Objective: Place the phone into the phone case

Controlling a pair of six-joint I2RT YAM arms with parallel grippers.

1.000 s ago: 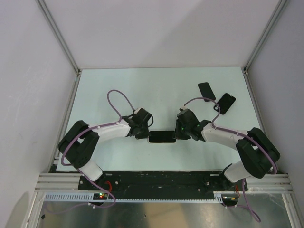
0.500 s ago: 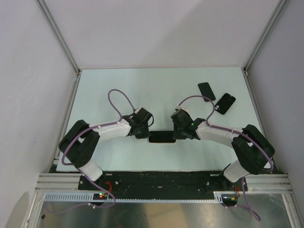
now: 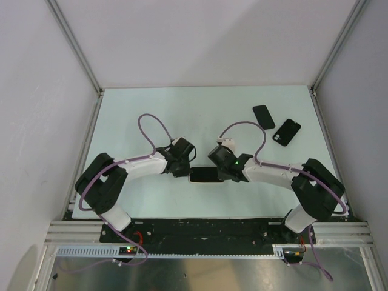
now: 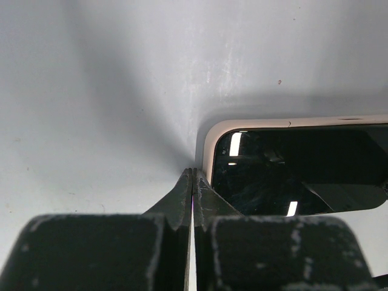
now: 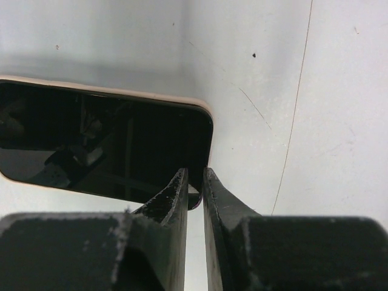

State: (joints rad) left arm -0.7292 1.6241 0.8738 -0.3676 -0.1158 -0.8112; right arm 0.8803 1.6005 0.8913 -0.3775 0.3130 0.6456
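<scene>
While my left gripper (image 4: 193, 173), pressed shut, sits at the left end of the phone (image 3: 205, 174) and my right gripper (image 5: 195, 173), a slit apart and holding nothing, sits at its right end, it lies screen up by the table's (image 3: 182, 109) near edge, midway along, long axis parallel to that edge. Stiff, glassy and slippery, I judge: best pinched across its pale case rim (image 4: 209, 136).

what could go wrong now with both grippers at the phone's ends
The shut left gripper sits against the case rim; pushing harder could slide phone and case across the table instead of seating it. The right gripper has its tips at the phone's corner by the screen; they might slip off or scratch the glass.
</scene>
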